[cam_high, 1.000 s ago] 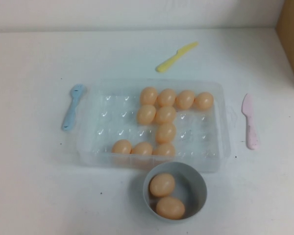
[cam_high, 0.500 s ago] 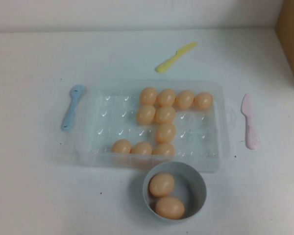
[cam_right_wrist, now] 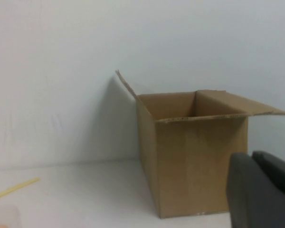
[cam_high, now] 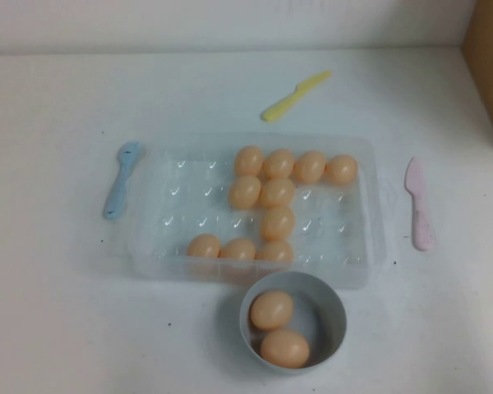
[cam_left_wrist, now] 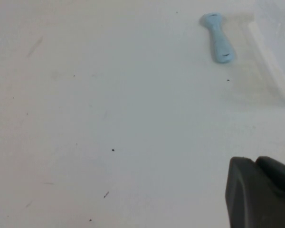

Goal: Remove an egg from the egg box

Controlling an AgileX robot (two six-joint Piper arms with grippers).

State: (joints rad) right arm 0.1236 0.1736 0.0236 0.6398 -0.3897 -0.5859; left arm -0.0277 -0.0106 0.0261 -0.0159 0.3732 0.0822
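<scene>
Both arms are parked off the tabletop (cam_high: 49,98): right gripper (cam_right_wrist: 263,190) closed and empty, left gripper (cam_left_wrist: 261,192) closed and empty too; bowl (cam_high: 333,305) at the egg box's (cam_high: 375,201) six o'clock receives each egg (cam_high: 277,222).

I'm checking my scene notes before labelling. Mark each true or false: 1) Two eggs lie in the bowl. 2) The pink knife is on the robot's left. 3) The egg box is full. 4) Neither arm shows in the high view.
1) True: two eggs lie in the bowl.
2) False: the pink knife lies right of the egg box; the blue spoon lies left.
3) False: many cells are bare.
4) True: the left gripper and right gripper show only in their wrist views.
</scene>
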